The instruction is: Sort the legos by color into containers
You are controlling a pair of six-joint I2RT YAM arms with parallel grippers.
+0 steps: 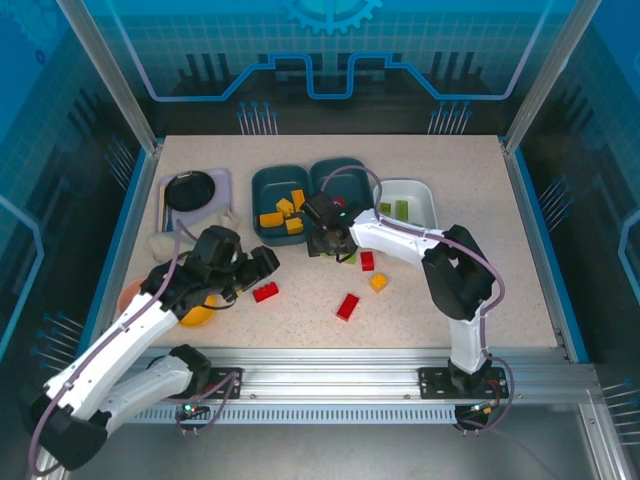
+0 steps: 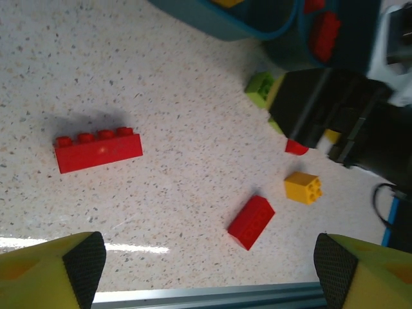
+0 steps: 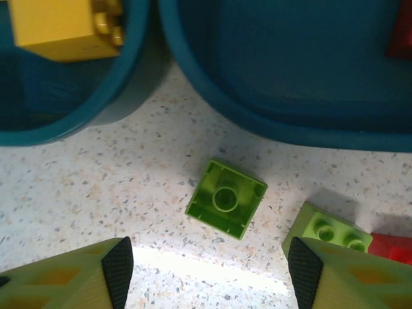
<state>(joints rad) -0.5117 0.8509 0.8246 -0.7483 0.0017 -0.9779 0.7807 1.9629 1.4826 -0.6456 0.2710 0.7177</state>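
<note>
Loose bricks lie mid-table: a long red brick (image 1: 265, 292) (image 2: 98, 149), a red brick (image 1: 347, 306) (image 2: 251, 221), a yellow brick (image 1: 378, 282) (image 2: 303, 187) and a small red one (image 1: 367, 261). My left gripper (image 1: 262, 265) (image 2: 209, 264) hovers open over bare table near the long red brick. My right gripper (image 1: 330, 245) (image 3: 209, 273) hangs open above an upside-down green brick (image 3: 226, 199), with a second green brick (image 3: 327, 230) beside its right finger. The left teal bin (image 1: 257, 205) holds yellow bricks (image 3: 61, 26), the middle teal bin (image 1: 345, 165) two red ones, the white bin (image 1: 430, 190) green ones.
A black round plate on a pale purple tray (image 1: 190, 190) stands at the back left. A yellow bowl (image 1: 200, 314) and a pink one (image 1: 130, 295) sit under my left arm. The metal rail (image 1: 350, 360) runs along the front edge.
</note>
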